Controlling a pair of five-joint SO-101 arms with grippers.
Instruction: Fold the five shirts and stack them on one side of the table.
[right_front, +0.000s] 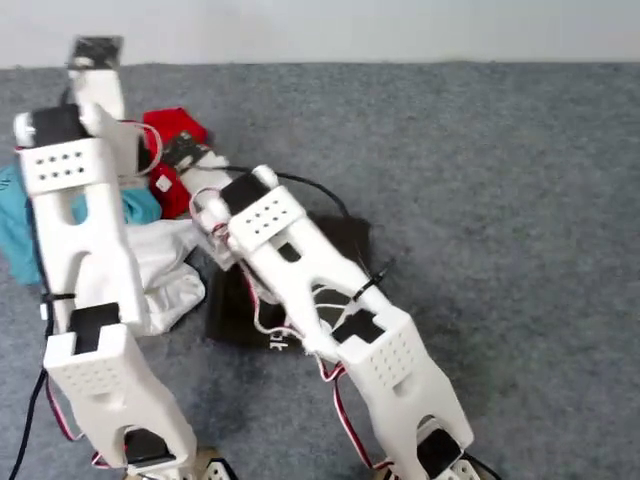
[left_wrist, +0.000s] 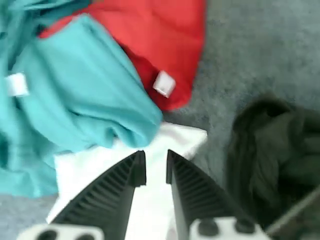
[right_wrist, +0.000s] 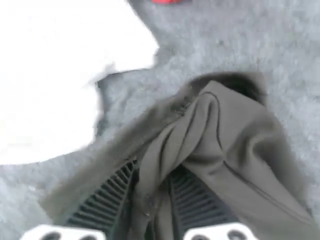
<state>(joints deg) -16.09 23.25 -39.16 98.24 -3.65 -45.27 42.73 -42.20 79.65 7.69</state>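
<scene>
1. Grey, felt-like table carries a heap of shirts at its far left, under two white arms.
2. Red shirt lies farthest back, with a white tag on it. It touches the teal shirt, which overlaps the white shirt.
3. Black shirt lies rumpled just beside the white one, toward the table's middle.
4. Left gripper hangs over the white shirt at the teal shirt's edge. Its fingers are a narrow gap apart with nothing between them.
5. Right gripper pinches a raised fold of the black shirt between its fingers.
</scene>
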